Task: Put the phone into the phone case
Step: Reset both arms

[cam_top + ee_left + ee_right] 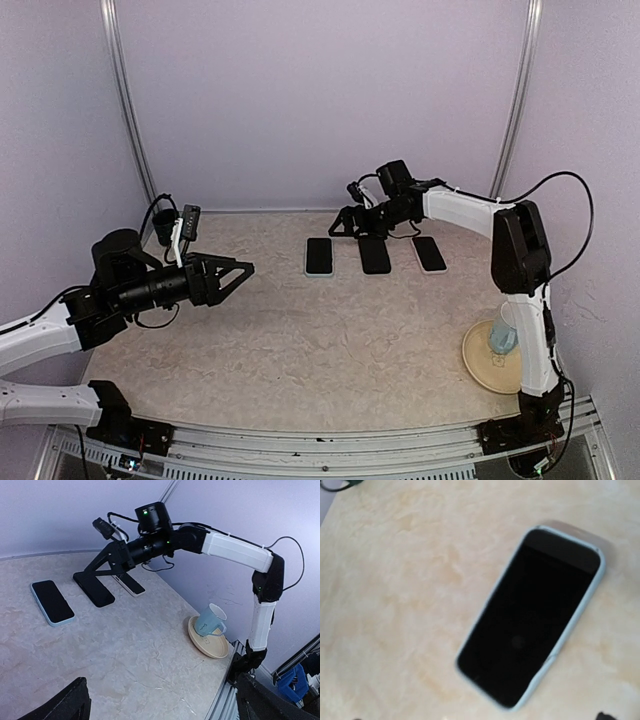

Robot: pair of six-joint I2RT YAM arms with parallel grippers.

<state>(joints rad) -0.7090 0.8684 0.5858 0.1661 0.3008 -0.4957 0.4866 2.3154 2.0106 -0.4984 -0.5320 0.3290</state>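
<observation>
Beige marbled table (300, 340), lilac walls (320, 100). The phone (319, 256) lies in its pale-blue case (603, 562) at centre back — right claw (352, 230) spread wide just beside it; left claw (240, 276) also wide, well apart.

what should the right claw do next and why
Probably lift the right claw straight up and away. Its jaws stand open and hold nothing, and the phone appears to be seated inside the light blue case, lying flat on the table, so little seems left to do.
</observation>
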